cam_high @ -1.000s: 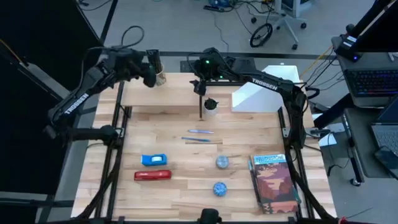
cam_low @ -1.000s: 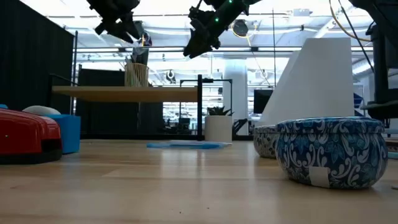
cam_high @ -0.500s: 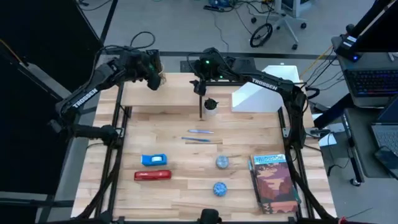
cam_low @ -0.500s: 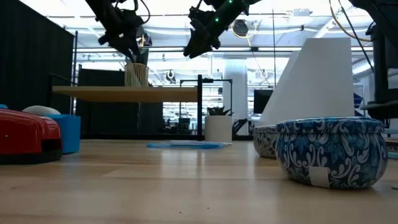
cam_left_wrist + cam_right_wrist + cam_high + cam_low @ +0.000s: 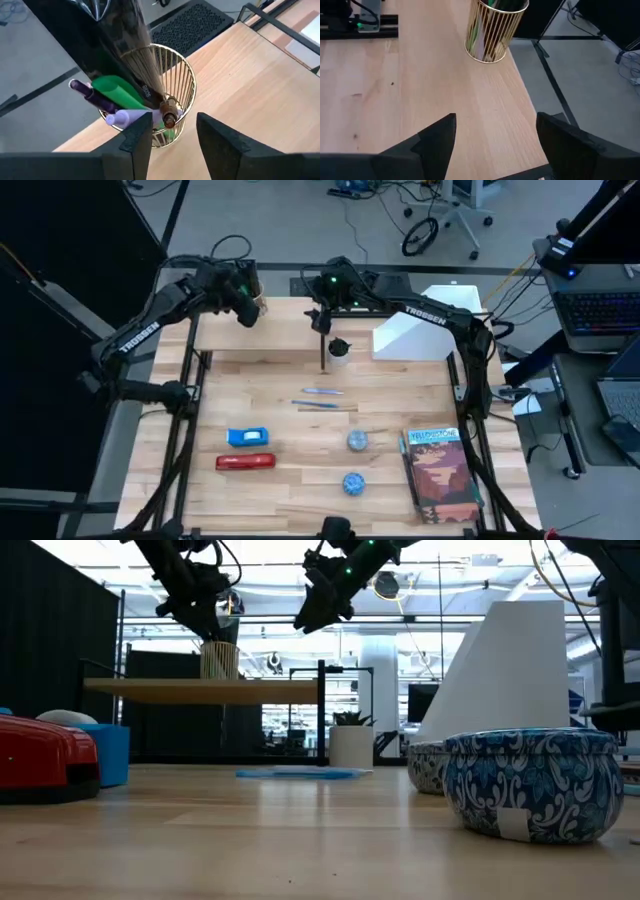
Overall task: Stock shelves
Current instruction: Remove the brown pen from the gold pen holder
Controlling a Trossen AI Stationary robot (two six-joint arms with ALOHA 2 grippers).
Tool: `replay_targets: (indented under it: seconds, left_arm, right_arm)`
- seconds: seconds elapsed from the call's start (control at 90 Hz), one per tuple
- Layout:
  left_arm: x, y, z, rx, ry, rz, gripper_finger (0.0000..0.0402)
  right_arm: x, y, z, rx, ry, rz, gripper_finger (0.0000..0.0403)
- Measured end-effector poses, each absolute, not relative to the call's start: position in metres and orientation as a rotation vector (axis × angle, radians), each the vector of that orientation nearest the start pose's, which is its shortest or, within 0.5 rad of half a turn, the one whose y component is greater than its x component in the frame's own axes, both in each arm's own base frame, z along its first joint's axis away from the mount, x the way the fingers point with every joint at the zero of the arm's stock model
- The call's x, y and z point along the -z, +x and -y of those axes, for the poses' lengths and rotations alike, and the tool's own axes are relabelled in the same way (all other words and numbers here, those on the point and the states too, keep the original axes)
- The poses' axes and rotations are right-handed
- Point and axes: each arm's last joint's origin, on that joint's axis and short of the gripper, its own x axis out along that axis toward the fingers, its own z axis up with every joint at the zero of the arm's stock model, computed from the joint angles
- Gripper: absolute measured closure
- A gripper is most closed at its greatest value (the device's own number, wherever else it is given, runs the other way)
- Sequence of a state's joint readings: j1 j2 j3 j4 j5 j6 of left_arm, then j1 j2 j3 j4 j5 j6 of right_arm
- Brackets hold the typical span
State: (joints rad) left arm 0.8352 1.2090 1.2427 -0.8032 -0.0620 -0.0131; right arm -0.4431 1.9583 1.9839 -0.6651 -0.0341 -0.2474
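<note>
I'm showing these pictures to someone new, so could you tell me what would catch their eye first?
Probably the left pincer, open right above a gold wire pen cup holding markers, near the middle of the low wooden shelf. Next, the right pincer hangs open over the shelf's right end, with the tall white file holder on the table to the right. Nearer the front, a red stapler, two blue patterned bowls and a book wait on the table.

The left arm reaches in from the left to the far-left part of the scene, its left gripper [image 5: 247, 302] pointing down with fingers [image 5: 137, 142] apart. The right arm stretches from the right across the far side, its right gripper [image 5: 322, 317] raised, fingers [image 5: 436, 137] spread wide.
</note>
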Motion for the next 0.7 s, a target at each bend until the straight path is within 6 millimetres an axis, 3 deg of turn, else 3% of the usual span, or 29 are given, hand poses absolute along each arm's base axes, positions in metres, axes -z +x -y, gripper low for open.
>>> replay_targets:
  seconds: [0.7]
  left_arm:
    - [-0.3536, 0.1586, -0.1812, -0.927, -0.311, -0.697, 0.028]
  right_arm:
    - [-0.3565, 0.3986, 0.1881, 0.314, -0.084, -0.669, 0.0147]
